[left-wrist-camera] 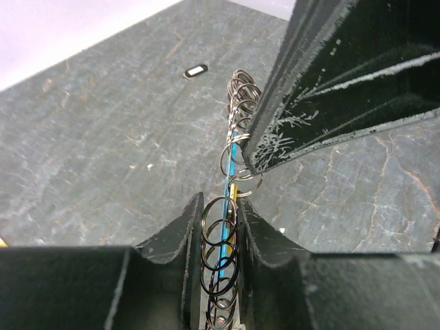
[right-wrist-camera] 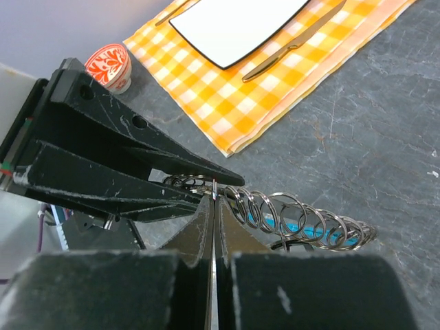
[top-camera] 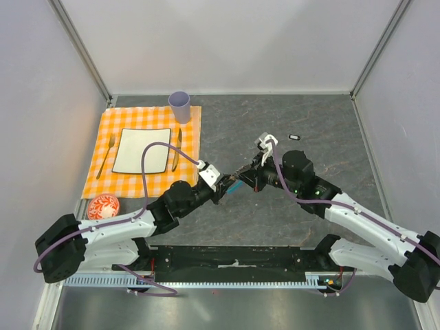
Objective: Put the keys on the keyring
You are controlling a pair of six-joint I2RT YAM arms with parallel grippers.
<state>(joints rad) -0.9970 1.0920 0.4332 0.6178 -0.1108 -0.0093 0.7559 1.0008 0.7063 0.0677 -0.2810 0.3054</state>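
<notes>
The keyring (top-camera: 234, 181), a chain of thin metal rings with a blue section (left-wrist-camera: 233, 155), hangs stretched between my two grippers above the table's middle. My left gripper (left-wrist-camera: 220, 203) is shut on one end of the chain (left-wrist-camera: 237, 110), with several rings stacked between its fingers. A small yellow-orange key (left-wrist-camera: 234, 190) hangs on the chain just past those fingers. My right gripper (right-wrist-camera: 214, 201) is shut, its tips pinching a thin ring of the keyring (right-wrist-camera: 302, 213) close to the left gripper's fingers (right-wrist-camera: 137, 165). One black key with a white centre (top-camera: 295, 137) lies on the table beyond, also seen as the black key (left-wrist-camera: 196, 70).
An orange checked placemat (top-camera: 189, 127) at the back left carries a white plate (top-camera: 142, 150), a fork (top-camera: 104, 157) and a knife (top-camera: 177, 148). A purple cup (top-camera: 179, 106) stands at its far corner. A red patterned bowl (top-camera: 103, 206) sits near the left arm.
</notes>
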